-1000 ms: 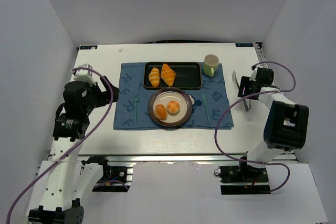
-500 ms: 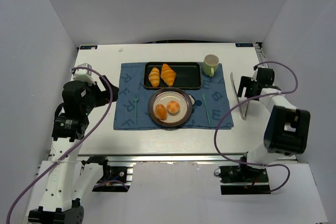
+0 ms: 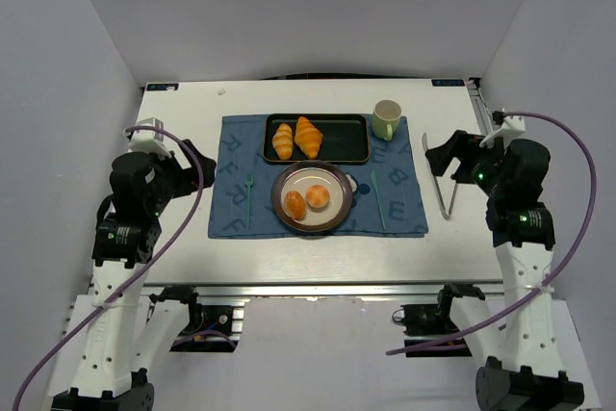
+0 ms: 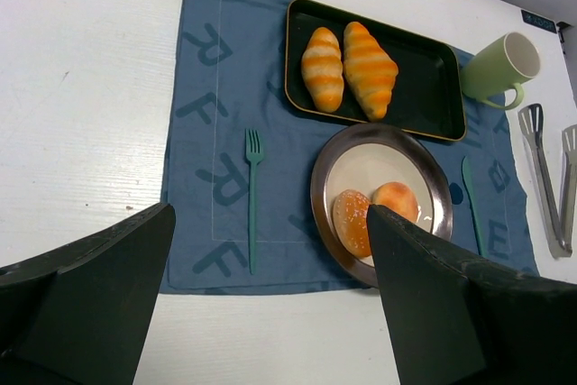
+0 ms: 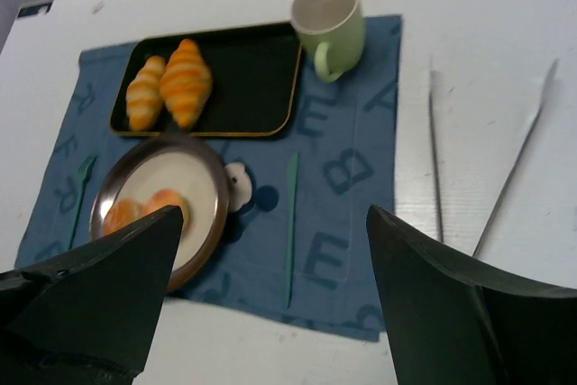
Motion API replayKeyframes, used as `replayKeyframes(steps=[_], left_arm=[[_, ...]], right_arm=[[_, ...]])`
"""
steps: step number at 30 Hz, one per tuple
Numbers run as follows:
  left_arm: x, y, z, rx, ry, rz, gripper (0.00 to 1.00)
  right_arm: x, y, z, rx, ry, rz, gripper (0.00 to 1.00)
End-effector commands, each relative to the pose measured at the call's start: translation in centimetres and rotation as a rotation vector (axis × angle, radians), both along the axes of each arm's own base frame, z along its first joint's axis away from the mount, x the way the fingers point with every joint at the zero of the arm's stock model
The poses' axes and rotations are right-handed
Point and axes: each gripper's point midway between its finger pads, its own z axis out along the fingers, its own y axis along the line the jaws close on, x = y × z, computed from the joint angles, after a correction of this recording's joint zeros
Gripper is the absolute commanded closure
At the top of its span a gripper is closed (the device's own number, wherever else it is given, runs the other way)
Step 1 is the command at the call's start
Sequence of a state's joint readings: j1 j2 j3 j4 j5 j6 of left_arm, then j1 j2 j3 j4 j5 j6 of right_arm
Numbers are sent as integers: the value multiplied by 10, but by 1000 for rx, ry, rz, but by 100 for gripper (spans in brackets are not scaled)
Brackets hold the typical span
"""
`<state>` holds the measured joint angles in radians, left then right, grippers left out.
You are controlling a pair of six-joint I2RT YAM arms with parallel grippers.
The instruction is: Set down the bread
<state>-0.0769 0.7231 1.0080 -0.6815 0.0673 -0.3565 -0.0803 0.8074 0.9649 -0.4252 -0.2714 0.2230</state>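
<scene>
Two small glossy orange-brown buns [image 3: 295,205] sat on the dark-rimmed round plate [image 3: 310,178]: likely light, soft, best pinched gently mid-body. The left claw [image 4: 269,212] and right claw [image 5: 273,214] gaped empty.

The 2 buns [image 4: 397,201] look smooth and glossy, the plate [image 4: 321,188] rim shiny metal, the mat [image 4: 203,132] matt cloth.

On the bench [image 3: 183,113], a mat [image 3: 226,211] carries a tray [image 3: 345,138] of croissants [image 3: 308,137] at the back. A plate [image 3: 313,177] holding both buns [image 3: 295,205] sits before the tray, with a fork [image 3: 248,197] to its left, a knife [image 3: 377,197] to its right and a mug [image 3: 387,118] behind and to the right. Tongs [image 3: 441,180] lie right of the mat.
</scene>
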Motion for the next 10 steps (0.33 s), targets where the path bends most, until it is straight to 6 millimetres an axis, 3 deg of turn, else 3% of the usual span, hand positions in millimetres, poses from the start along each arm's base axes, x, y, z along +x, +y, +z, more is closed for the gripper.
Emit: replayKeyframes(steps=[1, 7, 10], left_arm=[[-2, 2, 2, -6, -1, 15, 2], [-3, 1, 2, -15, 5, 16, 2], [-5, 2, 4, -11, 3, 22, 2]], right_arm=[[-19, 23, -22, 63, 103, 116, 11], [-20, 27, -4, 66, 66, 140, 11], [-17, 20, -8, 68, 80, 92, 11]])
